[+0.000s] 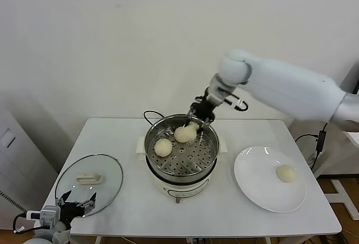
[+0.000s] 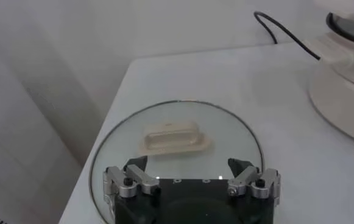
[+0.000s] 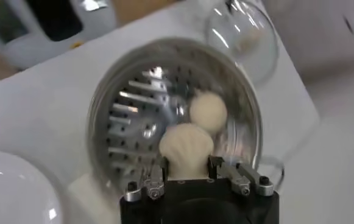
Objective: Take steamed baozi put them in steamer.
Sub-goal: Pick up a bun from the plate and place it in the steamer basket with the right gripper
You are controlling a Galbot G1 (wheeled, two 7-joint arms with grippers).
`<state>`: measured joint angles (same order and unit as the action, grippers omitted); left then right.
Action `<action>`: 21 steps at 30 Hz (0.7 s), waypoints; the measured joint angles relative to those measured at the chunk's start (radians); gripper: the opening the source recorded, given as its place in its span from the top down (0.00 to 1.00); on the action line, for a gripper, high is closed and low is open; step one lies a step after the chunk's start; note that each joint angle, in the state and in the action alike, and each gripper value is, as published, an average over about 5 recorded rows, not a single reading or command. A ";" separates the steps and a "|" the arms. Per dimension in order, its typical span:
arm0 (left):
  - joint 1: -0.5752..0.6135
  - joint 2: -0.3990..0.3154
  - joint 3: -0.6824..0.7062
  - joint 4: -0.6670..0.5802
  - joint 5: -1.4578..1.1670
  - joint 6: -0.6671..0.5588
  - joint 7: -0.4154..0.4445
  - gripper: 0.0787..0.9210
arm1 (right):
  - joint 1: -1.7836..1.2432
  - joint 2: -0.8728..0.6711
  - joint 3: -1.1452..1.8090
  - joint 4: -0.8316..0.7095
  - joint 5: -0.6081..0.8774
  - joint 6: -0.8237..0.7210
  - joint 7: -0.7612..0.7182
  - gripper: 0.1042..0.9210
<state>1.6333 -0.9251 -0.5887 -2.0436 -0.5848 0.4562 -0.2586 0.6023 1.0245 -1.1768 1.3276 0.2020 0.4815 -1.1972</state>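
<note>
My right gripper [image 1: 197, 122] is shut on a cream-white baozi [image 1: 184, 134] and holds it just above the back part of the steel steamer [image 1: 150, 138]. In the right wrist view the fingers grip the sides of this baozi [image 3: 186, 145], with the gripper [image 3: 187, 169] over the perforated floor [image 3: 134, 131]. A second baozi [image 1: 163, 147] lies on the steamer's left side and also shows in the right wrist view [image 3: 208, 111]. A third baozi [image 1: 286, 173] lies on the white plate [image 1: 255, 179] at the right. My left gripper [image 1: 76, 203] is open and idle at the front left.
The glass lid [image 1: 106, 171] with a cream handle [image 2: 173, 137] lies flat at the front left, under the left gripper [image 2: 191, 170]. The cooker base [image 1: 179, 187] has a black cord [image 1: 150, 115] running behind it. The table edge is close in front.
</note>
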 measured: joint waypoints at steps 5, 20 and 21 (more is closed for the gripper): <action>0.002 0.002 -0.004 -0.001 0.000 -0.002 0.000 0.12 | -0.032 0.036 0.000 0.030 -0.058 0.071 -0.005 0.61; 0.004 0.005 -0.007 -0.002 -0.001 -0.004 0.001 0.12 | -0.150 0.073 0.035 0.078 -0.257 0.227 -0.014 0.61; 0.004 0.005 -0.007 -0.002 -0.001 -0.004 0.001 0.12 | -0.157 0.075 0.037 0.079 -0.269 0.233 -0.013 0.61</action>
<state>1.6373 -0.9203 -0.5955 -2.0455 -0.5857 0.4522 -0.2579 0.4450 1.0995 -1.1394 1.4070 -0.0670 0.7144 -1.2099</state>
